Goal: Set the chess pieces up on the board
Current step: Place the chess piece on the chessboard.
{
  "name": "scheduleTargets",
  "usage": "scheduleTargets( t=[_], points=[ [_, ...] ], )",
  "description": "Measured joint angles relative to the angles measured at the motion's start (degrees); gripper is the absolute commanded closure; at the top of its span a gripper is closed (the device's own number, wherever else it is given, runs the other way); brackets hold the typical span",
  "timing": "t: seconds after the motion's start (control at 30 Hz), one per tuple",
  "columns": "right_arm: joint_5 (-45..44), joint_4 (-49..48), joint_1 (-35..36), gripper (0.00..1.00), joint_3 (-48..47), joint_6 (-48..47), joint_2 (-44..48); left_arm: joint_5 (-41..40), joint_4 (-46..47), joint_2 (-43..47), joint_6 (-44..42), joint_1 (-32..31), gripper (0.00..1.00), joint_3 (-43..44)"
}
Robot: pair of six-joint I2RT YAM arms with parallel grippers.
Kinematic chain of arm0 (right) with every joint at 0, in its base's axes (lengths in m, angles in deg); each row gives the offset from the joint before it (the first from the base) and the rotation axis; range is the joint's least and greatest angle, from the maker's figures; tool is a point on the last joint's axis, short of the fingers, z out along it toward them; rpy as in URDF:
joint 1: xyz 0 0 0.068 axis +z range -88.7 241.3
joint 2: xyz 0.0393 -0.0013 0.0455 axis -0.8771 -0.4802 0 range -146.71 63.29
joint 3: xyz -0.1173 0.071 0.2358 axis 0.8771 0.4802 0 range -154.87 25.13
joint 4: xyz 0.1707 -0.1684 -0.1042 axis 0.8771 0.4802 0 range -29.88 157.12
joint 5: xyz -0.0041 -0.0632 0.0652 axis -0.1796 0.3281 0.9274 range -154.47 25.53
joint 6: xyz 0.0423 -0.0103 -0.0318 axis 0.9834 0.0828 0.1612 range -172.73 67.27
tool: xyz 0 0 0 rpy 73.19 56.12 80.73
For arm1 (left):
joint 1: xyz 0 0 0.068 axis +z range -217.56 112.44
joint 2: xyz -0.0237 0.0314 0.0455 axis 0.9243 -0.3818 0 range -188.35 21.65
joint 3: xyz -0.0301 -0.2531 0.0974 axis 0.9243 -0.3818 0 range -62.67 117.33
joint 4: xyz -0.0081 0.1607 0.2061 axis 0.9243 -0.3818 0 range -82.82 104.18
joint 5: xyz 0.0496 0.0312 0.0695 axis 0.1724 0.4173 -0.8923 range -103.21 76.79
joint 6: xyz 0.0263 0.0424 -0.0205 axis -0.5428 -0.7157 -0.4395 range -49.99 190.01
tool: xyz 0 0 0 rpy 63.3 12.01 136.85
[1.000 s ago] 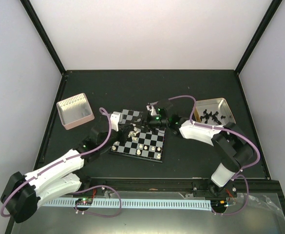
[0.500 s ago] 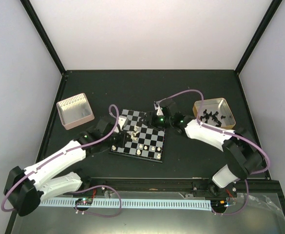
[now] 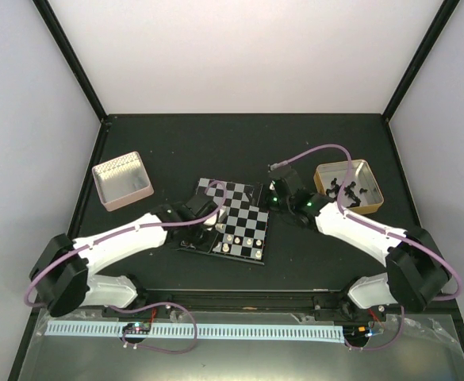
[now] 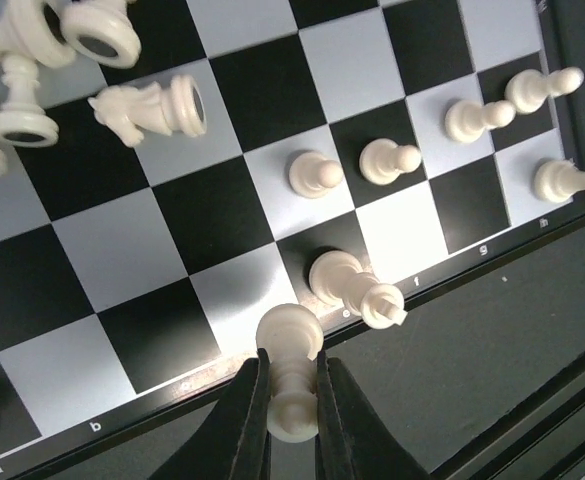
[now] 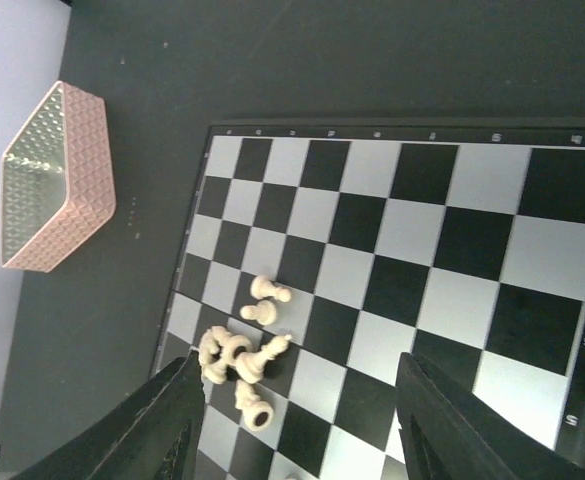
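Observation:
The board (image 3: 248,214) lies at the table's middle and also shows in the left wrist view (image 4: 222,210) and the right wrist view (image 5: 412,230). My left gripper (image 4: 292,365) is shut on a cream-white chess piece (image 4: 292,400), whose base is over the board's near edge. In the top view the left gripper (image 3: 208,225) is at the board's near left. Several cream pieces stand in the near rows (image 4: 389,160). Others lie in a heap (image 5: 234,362) by the left side. My right gripper (image 5: 307,430) is open and empty, above the board's far right corner (image 3: 273,195).
A pink tin (image 3: 123,180) stands at the left and also shows in the right wrist view (image 5: 57,180). A tan tin (image 3: 348,185) with black pieces stands at the right, close behind my right arm. A knight (image 4: 152,105) lies on its side on the board.
My left gripper has left the heap and moved to the board's near edge with a cream piece in it. My right gripper has drawn back to the right, off the board's far side.

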Motion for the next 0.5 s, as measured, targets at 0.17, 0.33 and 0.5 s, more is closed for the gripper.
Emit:
scheduleTargets(
  t=[0.17, 0.33, 0.5],
  points=[
    [-1.3, 0.5, 0.0, 0.47, 1.4, -0.5, 0.4, -1.8, -1.2, -4.7, 0.2, -1.4, 0.9, 1.9],
    [-1.3, 0.6, 0.0, 0.47, 1.6, -0.5, 0.4, -3.0, -2.4, -7.1, 0.3, -1.7, 0.9, 3.2],
    [-1.3, 0.6, 0.0, 0.47, 1.6, -0.6, 0.4, -3.8, -3.0, -9.4, 0.6, -1.8, 0.89, 4.6]
  ],
)
